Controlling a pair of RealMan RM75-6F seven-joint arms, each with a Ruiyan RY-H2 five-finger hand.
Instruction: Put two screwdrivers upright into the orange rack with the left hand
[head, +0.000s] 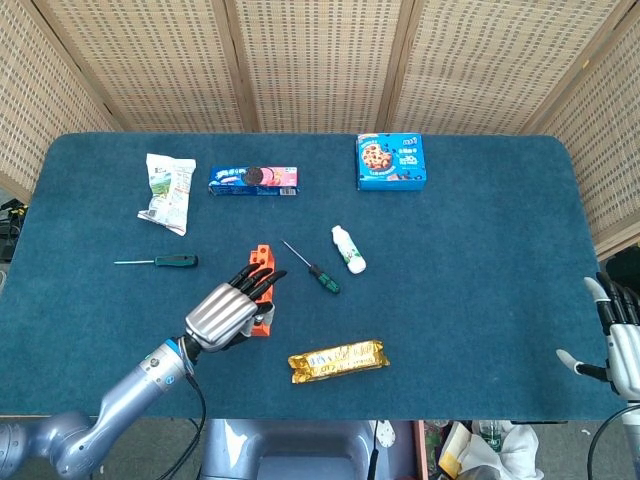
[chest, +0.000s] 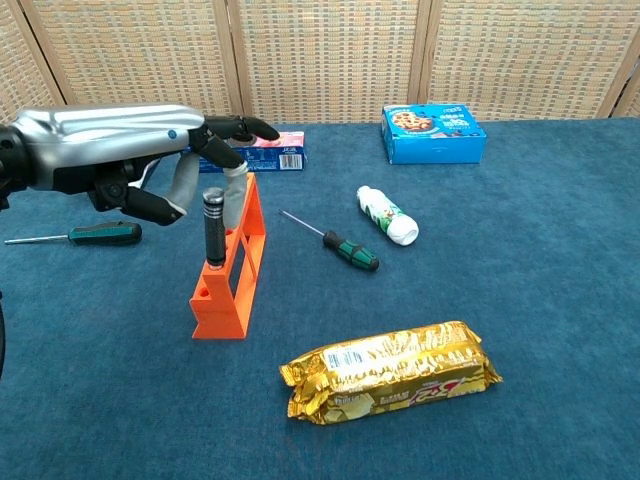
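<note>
Done: one black-handled screwdriver (chest: 213, 228) stood upright in a hole near the front end of the orange rack (chest: 231, 272), which sat on the blue counter (chest: 560, 300) — so half the job looked finished.
Left to do: a second screwdriver had yet to go in; two candidates lay flat on the counter, a green-handled screwdriver (chest: 331, 241) just right of the rack and a second green-handled screwdriver (chest: 80, 236) well off to its left.
Left hand: the left hand (chest: 190, 160) hovered above the rack's rear half, close behind the standing handle, its fingers (chest: 243, 127) stretched forward and loosely apart, holding nothing as far as the chest view showed.
Right hand: the right hand (head: 617, 340) waited at the counter's far right edge, fingers spread and empty.
Hidden: in the head view the left hand covered most of the rack and the standing screwdriver entirely — only the rack's far and near ends showed.
Hard to tell: whether the thumb touched the rack or the handle; how deep the shaft sat in its hole; the right hand was cut off by the frame edge.
</note>
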